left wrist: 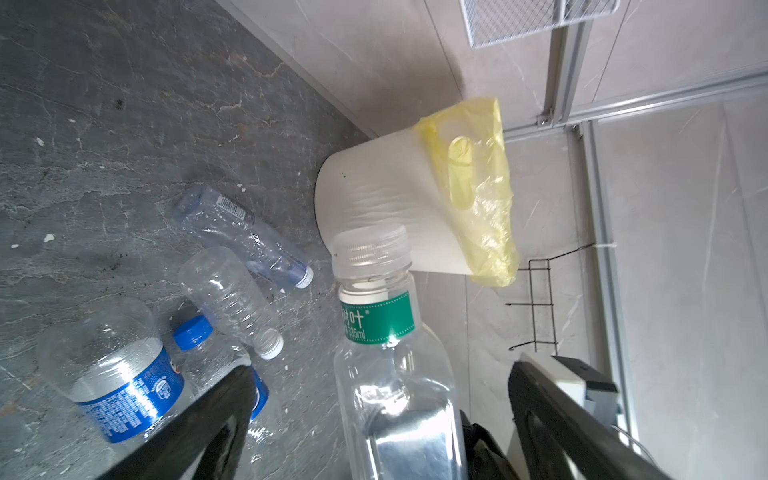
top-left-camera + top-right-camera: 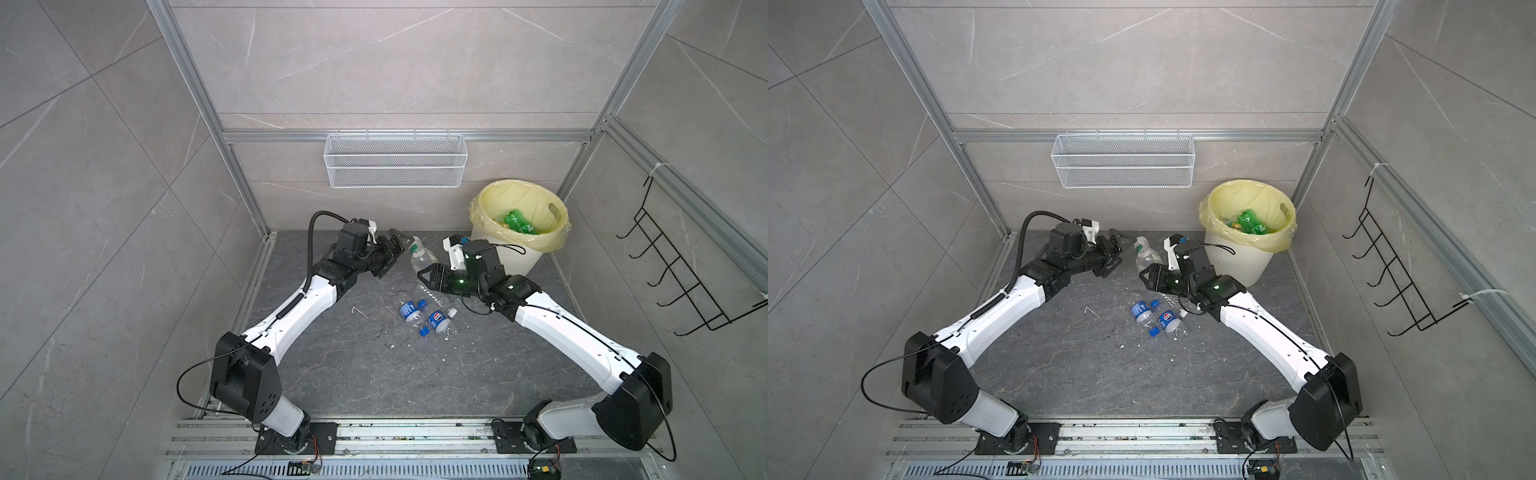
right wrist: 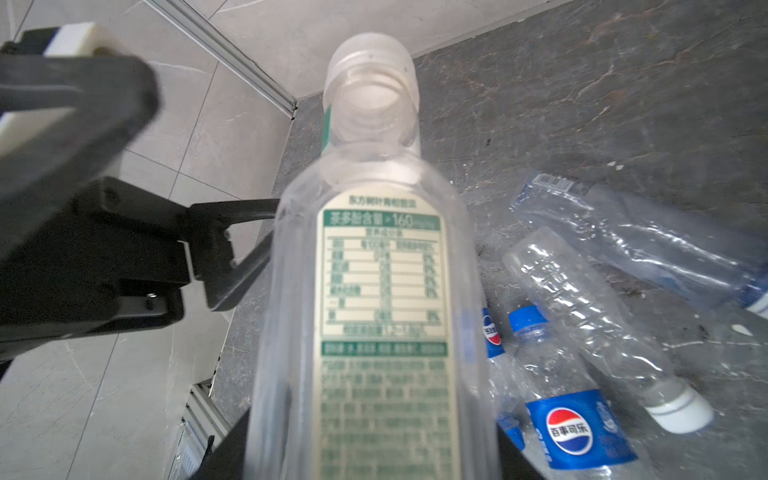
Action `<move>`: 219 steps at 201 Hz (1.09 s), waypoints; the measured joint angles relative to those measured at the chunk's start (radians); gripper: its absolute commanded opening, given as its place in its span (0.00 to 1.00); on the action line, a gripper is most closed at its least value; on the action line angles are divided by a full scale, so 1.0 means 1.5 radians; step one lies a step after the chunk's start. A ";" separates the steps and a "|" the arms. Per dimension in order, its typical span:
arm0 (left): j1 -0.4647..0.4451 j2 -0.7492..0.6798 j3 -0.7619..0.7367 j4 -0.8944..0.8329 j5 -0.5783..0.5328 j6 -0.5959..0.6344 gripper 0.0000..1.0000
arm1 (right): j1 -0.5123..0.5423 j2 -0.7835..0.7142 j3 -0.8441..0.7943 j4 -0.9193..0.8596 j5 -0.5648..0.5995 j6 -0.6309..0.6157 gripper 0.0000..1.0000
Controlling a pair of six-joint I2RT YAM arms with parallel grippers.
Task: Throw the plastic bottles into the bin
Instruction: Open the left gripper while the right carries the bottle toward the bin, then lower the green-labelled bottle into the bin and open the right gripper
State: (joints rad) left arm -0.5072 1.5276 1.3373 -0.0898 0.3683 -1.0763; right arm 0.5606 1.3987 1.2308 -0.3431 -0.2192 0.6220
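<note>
A clear plastic bottle (image 2: 419,258) (image 2: 1143,254) with a green label and a clear cap is held above the floor. My right gripper (image 2: 422,277) (image 3: 374,457) is shut on its lower body (image 3: 374,270). My left gripper (image 2: 394,253) (image 1: 382,374) stands open around the same bottle (image 1: 390,374), with a gap on each side. Several more bottles lie on the dark floor below: a blue-labelled one (image 2: 409,311) (image 1: 120,374), another (image 2: 438,320) (image 3: 582,428) and a bare clear one (image 1: 232,291). The cream bin (image 2: 515,259) (image 2: 1241,262) (image 1: 374,195) stands at the back right with a green bottle (image 2: 517,222) inside.
A white wire mesh basket (image 2: 395,160) hangs on the back wall. A black wire rack (image 2: 685,266) hangs on the right wall. Aluminium frame posts and tiled walls close in the floor on three sides.
</note>
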 measured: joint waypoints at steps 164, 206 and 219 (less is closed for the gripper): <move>-0.198 -0.014 0.169 -0.137 -0.078 0.444 1.00 | -0.166 0.004 0.233 -0.155 0.081 -0.105 0.41; -0.254 0.044 0.223 -0.168 -0.128 0.558 1.00 | -0.191 0.029 0.301 -0.173 0.102 -0.116 0.40; -0.267 0.071 0.256 -0.182 -0.142 0.589 1.00 | -0.200 0.035 0.320 -0.182 0.106 -0.117 0.40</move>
State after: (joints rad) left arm -0.9077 1.6348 1.7218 -0.3634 0.1551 -0.1928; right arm 0.2600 1.4509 1.7111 -0.6163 -0.0601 0.4469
